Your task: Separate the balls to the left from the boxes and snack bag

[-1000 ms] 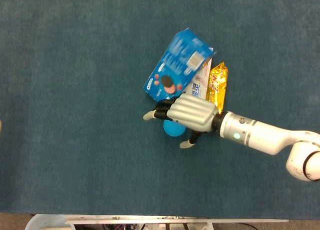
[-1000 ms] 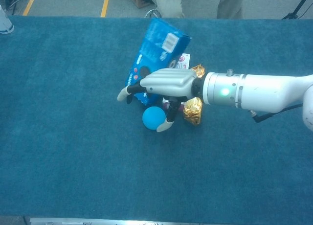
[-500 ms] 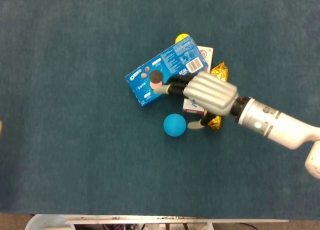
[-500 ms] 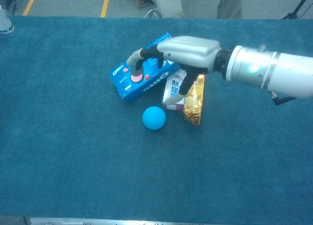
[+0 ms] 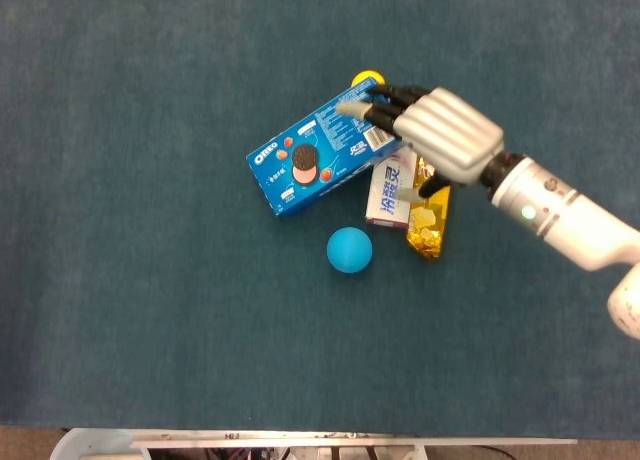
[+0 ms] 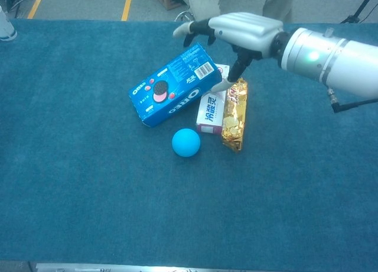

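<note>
A blue Oreo box (image 5: 322,161) (image 6: 171,93) lies tilted on the blue cloth, its far right end propped up. Just in front of it sits a blue ball (image 5: 349,250) (image 6: 186,142). A yellow ball (image 5: 365,79) peeks out behind the box's far end; the chest view does not show it. A white box (image 5: 391,188) (image 6: 211,110) and a gold snack bag (image 5: 428,216) (image 6: 233,115) lie side by side to the right of the Oreo box. My right hand (image 5: 445,134) (image 6: 243,29) hovers over the box's far right end, fingers spread and holding nothing, with its fingertips (image 5: 352,109) close to the yellow ball. My left hand is out of sight.
The blue cloth-covered table (image 5: 140,230) (image 6: 77,183) stretches wide to the left and front of the pile. A person's legs (image 6: 236,3) and a floor with yellow lines (image 6: 127,6) lie beyond the far edge.
My right hand moved from above the blue ball to the far end of the Oreo box and rose. The box, tilted up a second ago, now leans with its far right end still raised, uncovering the yellow ball.
</note>
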Controlling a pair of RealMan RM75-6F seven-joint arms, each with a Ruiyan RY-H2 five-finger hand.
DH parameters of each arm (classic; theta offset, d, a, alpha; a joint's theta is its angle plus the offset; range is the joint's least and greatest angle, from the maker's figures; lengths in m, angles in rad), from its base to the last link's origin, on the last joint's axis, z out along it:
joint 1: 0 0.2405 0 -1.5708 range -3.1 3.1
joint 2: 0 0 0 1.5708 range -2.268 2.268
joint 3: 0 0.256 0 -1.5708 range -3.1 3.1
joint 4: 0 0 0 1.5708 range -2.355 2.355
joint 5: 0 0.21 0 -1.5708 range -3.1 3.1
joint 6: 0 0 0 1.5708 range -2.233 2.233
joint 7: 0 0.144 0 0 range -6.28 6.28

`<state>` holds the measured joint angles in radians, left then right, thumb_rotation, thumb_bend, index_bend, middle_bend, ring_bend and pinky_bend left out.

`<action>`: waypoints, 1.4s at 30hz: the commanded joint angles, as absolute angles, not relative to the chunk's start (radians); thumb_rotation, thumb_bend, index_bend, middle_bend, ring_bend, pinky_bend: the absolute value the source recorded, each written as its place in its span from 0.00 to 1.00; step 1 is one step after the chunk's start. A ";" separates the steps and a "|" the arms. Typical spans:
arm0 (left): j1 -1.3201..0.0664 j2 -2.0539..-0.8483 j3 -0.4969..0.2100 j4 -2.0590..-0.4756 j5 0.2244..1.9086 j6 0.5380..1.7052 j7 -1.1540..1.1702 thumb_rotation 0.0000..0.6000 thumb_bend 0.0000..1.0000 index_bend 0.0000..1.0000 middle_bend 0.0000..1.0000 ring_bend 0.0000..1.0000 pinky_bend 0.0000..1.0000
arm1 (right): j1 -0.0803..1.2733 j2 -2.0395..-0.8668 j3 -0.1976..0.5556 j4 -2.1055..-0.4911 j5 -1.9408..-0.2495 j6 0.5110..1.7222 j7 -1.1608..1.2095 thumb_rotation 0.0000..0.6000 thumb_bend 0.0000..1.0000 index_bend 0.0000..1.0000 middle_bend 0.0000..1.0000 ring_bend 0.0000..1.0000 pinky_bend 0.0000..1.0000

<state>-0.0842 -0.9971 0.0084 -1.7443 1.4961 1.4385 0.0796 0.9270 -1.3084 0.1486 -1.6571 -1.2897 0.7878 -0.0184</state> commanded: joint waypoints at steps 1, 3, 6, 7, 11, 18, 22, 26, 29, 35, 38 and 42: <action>-0.081 -0.993 0.010 -1.746 1.499 1.442 0.076 1.00 0.37 0.07 0.12 0.07 0.00 | 0.962 -1.313 0.181 -1.620 -1.182 0.743 -0.101 1.00 0.00 0.00 0.13 0.04 0.13; -0.078 -0.989 0.011 -1.748 1.498 1.445 0.074 1.00 0.37 0.07 0.11 0.07 0.00 | 0.984 -1.316 0.186 -1.599 -1.143 0.718 -0.139 1.00 0.00 0.00 0.10 0.02 0.11; -0.077 -0.984 0.012 -1.752 1.498 1.444 0.072 1.00 0.37 0.07 0.11 0.07 0.00 | 1.017 -1.321 0.189 -1.578 -1.087 0.679 -0.183 1.00 0.00 0.00 0.08 0.01 0.09; -0.077 -0.983 0.012 -1.754 1.498 1.443 0.071 1.00 0.37 0.07 0.11 0.07 0.00 | 1.026 -1.324 0.189 -1.571 -1.073 0.670 -0.194 1.00 0.00 0.00 0.07 0.00 0.08; -0.077 -0.980 0.014 -1.757 1.497 1.437 0.070 1.00 0.37 0.07 0.11 0.07 0.00 | 1.063 -1.347 0.185 -1.535 -1.020 0.639 -0.237 1.00 0.00 0.00 0.07 0.00 0.08; -0.072 -0.970 0.017 -1.764 1.490 1.433 0.062 1.00 0.37 0.07 0.11 0.08 0.00 | 1.132 -1.398 0.151 -1.461 -0.930 0.574 -0.306 1.00 0.00 0.00 0.07 0.00 0.08; -0.069 -0.961 0.022 -1.769 1.487 1.427 0.056 1.00 0.37 0.07 0.11 0.07 0.00 | 1.158 -1.417 0.125 -1.436 -0.886 0.552 -0.332 1.00 0.00 0.00 0.07 0.00 0.08; -0.067 -0.955 0.023 -1.772 1.485 1.428 0.053 1.00 0.37 0.07 0.11 0.07 0.00 | 1.174 -1.431 0.108 -1.422 -0.854 0.554 -0.348 1.00 0.00 0.00 0.07 0.00 0.08; -0.067 -0.953 0.022 -1.774 1.487 1.427 0.051 1.00 0.37 0.07 0.11 0.07 0.00 | 1.182 -1.441 0.101 -1.413 -0.837 0.559 -0.353 1.00 0.00 0.00 0.07 0.00 0.08; -0.067 -0.952 0.023 -1.774 1.489 1.425 0.047 1.00 0.37 0.07 0.11 0.07 0.00 | 1.192 -1.463 0.093 -1.396 -0.817 0.574 -0.357 1.00 0.00 0.00 0.12 0.02 0.08; -0.066 -0.951 0.023 -1.775 1.489 1.424 0.043 1.00 0.37 0.07 0.11 0.07 0.00 | 1.198 -1.479 0.090 -1.382 -0.808 0.582 -0.361 1.00 0.00 0.00 0.16 0.06 0.11; -0.064 -0.949 0.025 -1.776 1.490 1.426 0.038 1.00 0.37 0.07 0.11 0.07 0.00 | 1.204 -1.505 0.087 -1.361 -0.786 0.603 -0.375 1.00 0.00 0.10 0.24 0.14 0.19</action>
<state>-0.0640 -0.9490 0.0244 -1.7757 1.4901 1.4256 0.0381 1.2016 -1.4988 0.0881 -1.3669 -0.7906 0.5963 -0.3695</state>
